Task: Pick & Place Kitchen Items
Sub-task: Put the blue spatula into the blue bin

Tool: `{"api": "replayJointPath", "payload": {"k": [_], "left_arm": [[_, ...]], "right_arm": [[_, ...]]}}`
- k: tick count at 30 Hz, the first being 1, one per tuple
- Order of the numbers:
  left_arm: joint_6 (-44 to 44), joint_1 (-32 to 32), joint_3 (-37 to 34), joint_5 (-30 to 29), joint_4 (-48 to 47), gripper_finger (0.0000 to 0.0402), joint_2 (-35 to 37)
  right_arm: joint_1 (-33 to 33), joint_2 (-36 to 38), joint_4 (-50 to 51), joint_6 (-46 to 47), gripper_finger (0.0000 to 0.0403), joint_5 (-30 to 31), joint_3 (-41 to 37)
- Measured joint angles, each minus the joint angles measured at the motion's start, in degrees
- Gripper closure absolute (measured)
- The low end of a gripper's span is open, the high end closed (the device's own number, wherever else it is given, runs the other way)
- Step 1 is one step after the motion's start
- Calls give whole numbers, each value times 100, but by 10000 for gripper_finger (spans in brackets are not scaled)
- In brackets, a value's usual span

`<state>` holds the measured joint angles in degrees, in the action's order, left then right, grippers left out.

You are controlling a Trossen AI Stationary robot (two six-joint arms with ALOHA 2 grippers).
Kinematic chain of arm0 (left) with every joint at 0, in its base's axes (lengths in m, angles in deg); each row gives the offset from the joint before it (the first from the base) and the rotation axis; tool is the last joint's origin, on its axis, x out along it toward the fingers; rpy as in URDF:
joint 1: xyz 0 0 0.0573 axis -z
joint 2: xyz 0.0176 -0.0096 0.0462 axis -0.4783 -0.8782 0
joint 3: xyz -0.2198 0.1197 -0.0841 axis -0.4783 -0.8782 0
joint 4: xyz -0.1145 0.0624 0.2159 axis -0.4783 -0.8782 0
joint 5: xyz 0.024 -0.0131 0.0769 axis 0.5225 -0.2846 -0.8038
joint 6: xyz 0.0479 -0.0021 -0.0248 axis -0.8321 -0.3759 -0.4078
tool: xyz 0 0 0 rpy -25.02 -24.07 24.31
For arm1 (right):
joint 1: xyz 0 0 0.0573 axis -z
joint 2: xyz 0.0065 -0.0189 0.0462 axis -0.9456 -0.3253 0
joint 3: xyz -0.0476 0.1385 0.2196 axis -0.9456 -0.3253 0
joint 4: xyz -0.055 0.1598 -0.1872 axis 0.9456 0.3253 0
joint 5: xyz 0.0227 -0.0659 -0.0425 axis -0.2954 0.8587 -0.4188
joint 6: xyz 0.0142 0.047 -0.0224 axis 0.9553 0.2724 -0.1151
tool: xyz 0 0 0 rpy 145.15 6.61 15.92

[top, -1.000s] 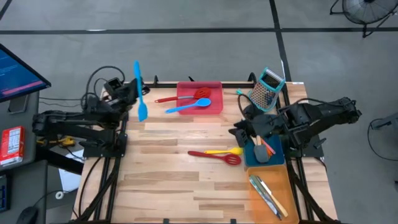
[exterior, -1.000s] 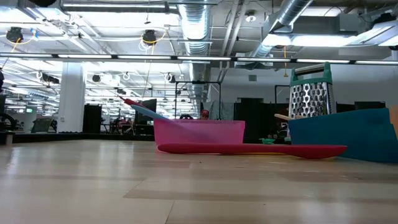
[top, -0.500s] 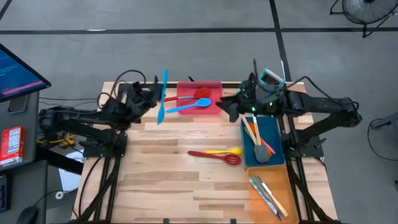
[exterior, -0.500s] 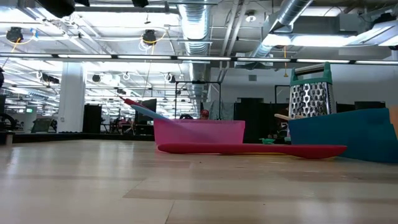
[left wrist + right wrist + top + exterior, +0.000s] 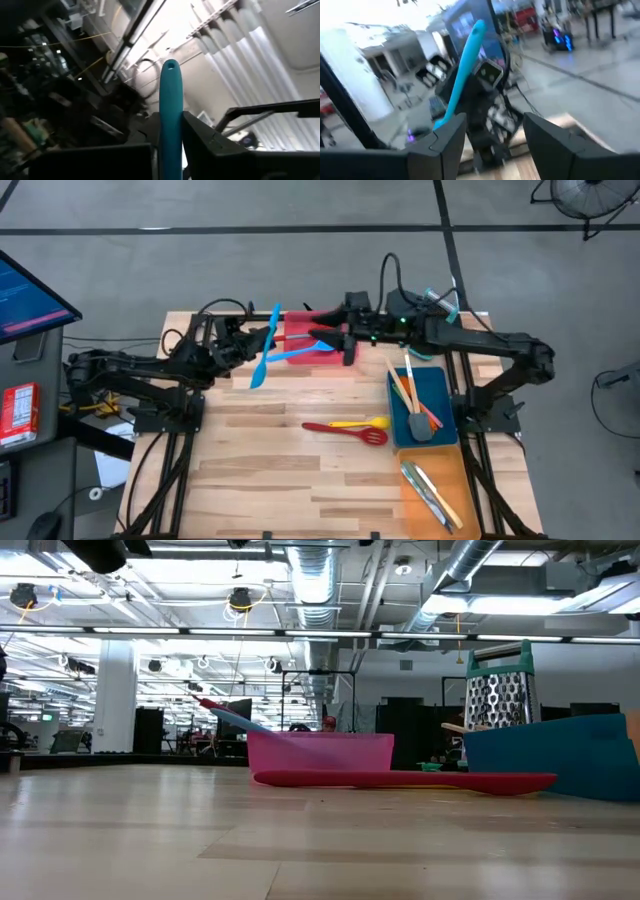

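High view: the left tool (image 5: 243, 348) is clamped on a slim light-blue spatula (image 5: 265, 346), carried just left of the red rectangular tray (image 5: 345, 348) at the far edge. That tray holds a blue spoon (image 5: 300, 354) and a red utensil. The right tool (image 5: 335, 340) hovers over this tray, fingers spread and holding nothing. The blue rectangular tray (image 5: 440, 395) holds orange, red and grey utensils; the orange tray (image 5: 455, 480) holds silver cutlery (image 5: 428, 490). On the wooden tabletop (image 5: 260, 470) lie a red slotted turner (image 5: 347, 431) and a yellow spoon (image 5: 362, 422).

Low view: the metal box grater (image 5: 498, 692) stands behind the blue tray; a hall with ceiling ducts lies beyond.

Left wrist view: the spatula's handle rises between the dark fingers (image 5: 210, 150).

Right wrist view: the fingers (image 5: 547, 140) stand apart.
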<state>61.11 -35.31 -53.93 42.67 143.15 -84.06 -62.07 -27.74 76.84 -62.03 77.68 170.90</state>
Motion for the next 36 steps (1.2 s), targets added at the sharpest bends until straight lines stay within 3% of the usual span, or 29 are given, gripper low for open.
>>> {"api": "replayJointPath", "payload": {"k": [7,13,36], "left_arm": [[12,1,0,114,48,366,136],[12,1,0,116,26,366,135],[159,1,1,116,-57,366,-366]], "right_arm": [[328,-638,-1599,198,207,-956,9],[400,-906,-2508,239,207,-1337,10],[466,-902,-1899,254,207,-1615,161]]}}
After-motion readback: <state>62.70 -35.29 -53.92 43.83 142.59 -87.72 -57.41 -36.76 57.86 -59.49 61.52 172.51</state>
